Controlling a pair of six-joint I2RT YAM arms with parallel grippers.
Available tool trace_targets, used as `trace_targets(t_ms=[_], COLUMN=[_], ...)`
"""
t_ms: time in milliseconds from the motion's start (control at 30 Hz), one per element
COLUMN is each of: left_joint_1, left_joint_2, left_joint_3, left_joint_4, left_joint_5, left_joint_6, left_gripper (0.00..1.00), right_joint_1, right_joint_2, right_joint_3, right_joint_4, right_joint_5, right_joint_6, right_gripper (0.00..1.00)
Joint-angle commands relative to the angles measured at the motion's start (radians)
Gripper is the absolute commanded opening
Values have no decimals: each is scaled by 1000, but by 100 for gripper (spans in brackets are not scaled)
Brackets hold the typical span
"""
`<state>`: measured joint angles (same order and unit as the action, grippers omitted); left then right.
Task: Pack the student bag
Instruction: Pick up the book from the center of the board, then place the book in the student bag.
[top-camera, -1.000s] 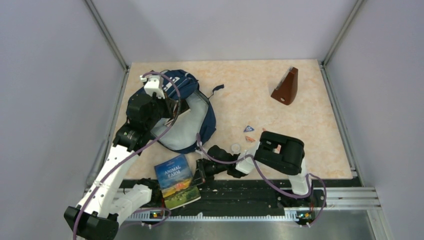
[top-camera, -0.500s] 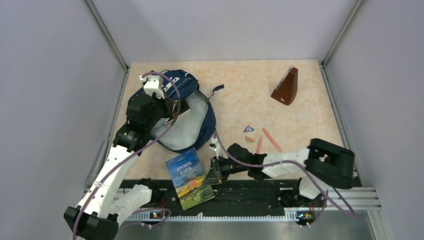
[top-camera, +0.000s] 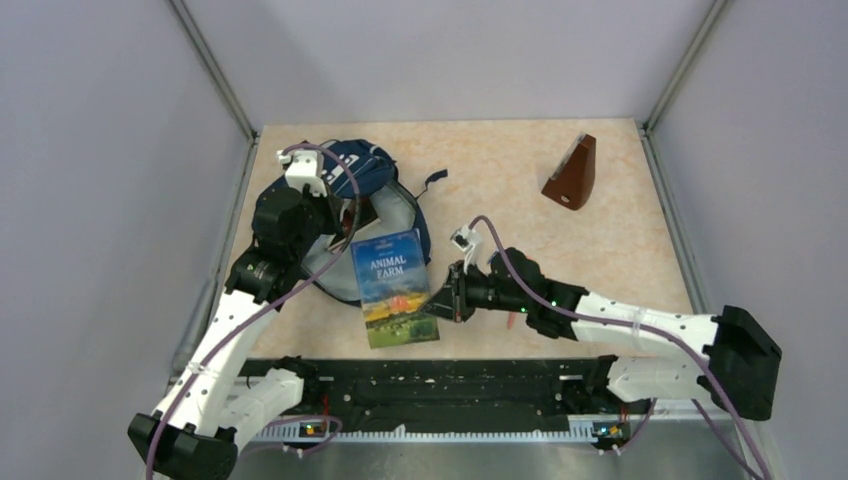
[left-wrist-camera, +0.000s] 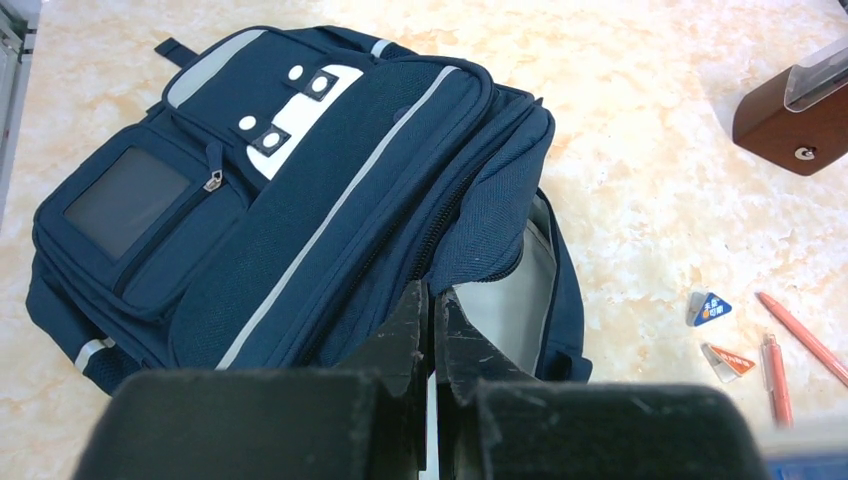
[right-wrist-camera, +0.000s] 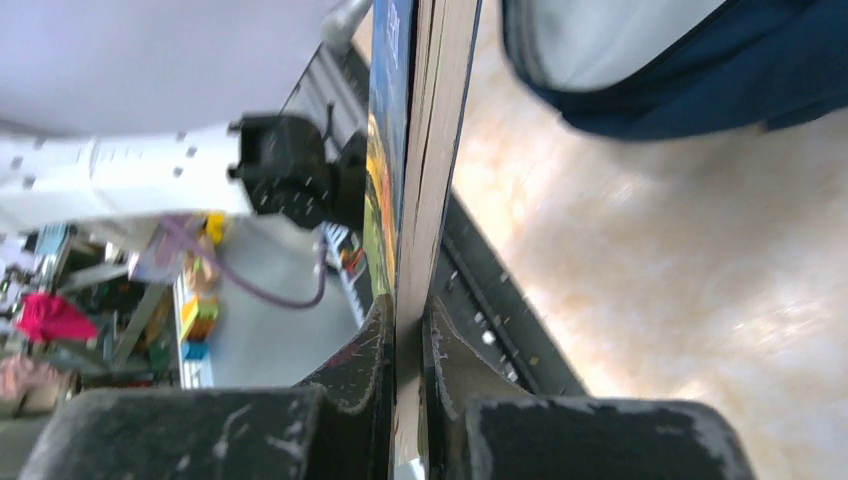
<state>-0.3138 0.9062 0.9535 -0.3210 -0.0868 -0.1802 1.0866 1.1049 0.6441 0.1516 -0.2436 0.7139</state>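
Student bag (top-camera: 362, 163) (left-wrist-camera: 330, 190): I see it lying at the far left of the desk (top-camera: 500, 170), front pockets up, its main opening gaping toward the middle so the grey lining shows.
Left tool (top-camera: 350, 213) (left-wrist-camera: 432, 300): my left arm reaches over the bag. The fingers are pressed together on the navy rim of the opening, which stands lifted above the lining.
Right tool (top-camera: 447, 298) (right-wrist-camera: 405, 335): clamped on the right-hand edge of the book, one finger on each face. My right arm stretches low across the near side of the desk toward the bag.
Book (top-camera: 393, 285) (right-wrist-camera: 425, 150): a paperback with "ANIMAL FARM" on its cover, front face up in the overhead view. Its far end overlaps the bag's open mouth and its near end hangs over bare desk. The right wrist camera sees it edge-on, with the bag's lining just beyond its far end.
Brown wedge (top-camera: 572, 175) (left-wrist-camera: 795, 115): stands at the far right of the desk, well apart from the bag.
Red pens (left-wrist-camera: 800, 335): two, lying close together on the desk to the right of the bag.
Triangular pieces (left-wrist-camera: 708, 308): two small ones, just beside the pens.
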Motion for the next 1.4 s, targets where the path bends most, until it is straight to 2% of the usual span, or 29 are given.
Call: trace_targets(t_ms=[0, 333, 600, 833, 1100, 1367], left_joint_1=[10, 10, 10, 10, 10, 10], left_joint_2=[-19, -18, -26, -27, -48, -50], left_joint_3=[33, 24, 22, 22, 21, 22], left_joint_4=[113, 125, 129, 131, 135, 140], left_joint_5=[-8, 41, 57, 65, 74, 115], left_joint_6=[-3, -34, -45, -50, -58, -73], left_gripper=[0, 0, 0, 0, 0, 0], right_joint_1=[-95, -205, -255, -263, -263, -261], right_joint_2=[109, 450, 677, 822, 989, 1119], right_joint_3=[90, 253, 359, 474, 725, 855], right_joint_4=[171, 401, 585, 610, 442, 487], right_joint_5=[-7, -118, -109, 13, 183, 318], right_joint_6=[5, 102, 266, 350, 269, 258], right_gripper=[0, 0, 0, 0, 0, 0])
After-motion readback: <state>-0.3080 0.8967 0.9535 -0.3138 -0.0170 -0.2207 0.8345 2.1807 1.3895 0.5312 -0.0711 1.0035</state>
